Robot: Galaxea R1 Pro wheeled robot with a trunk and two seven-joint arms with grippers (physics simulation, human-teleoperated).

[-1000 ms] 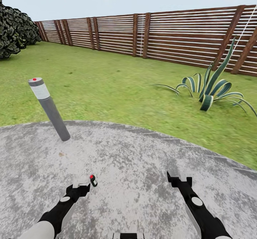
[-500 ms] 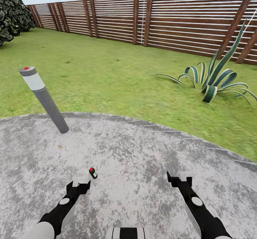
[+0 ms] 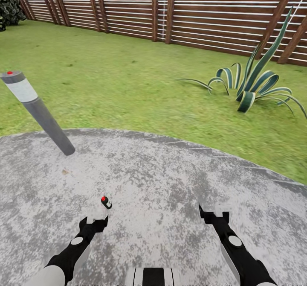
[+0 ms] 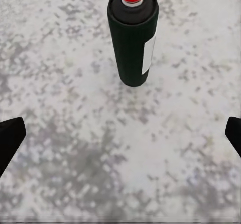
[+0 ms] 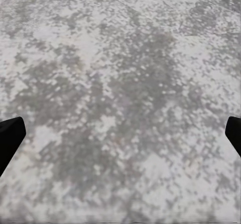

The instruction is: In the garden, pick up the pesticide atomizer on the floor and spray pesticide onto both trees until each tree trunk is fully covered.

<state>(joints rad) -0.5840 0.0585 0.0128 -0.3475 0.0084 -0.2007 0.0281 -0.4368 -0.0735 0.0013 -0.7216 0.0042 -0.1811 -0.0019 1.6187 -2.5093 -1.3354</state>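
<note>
The spray can (image 3: pixel 106 202) stands on the paving just ahead of the left gripper (image 3: pixel 94 222), red cap up. Left jaws spread wide, empty; the right gripper (image 3: pixel 214 214), also open, sits farther off.

no readable text, atomizer (image 4: pixel 132 33) label blank

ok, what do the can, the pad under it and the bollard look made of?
Can: matte black body, likely metal or plastic, glossy red cap, white label.
Pad: rough mottled grey, concrete-like.
Bollard: smooth dark grey post, probably metal, with a pale band near the top.
</note>
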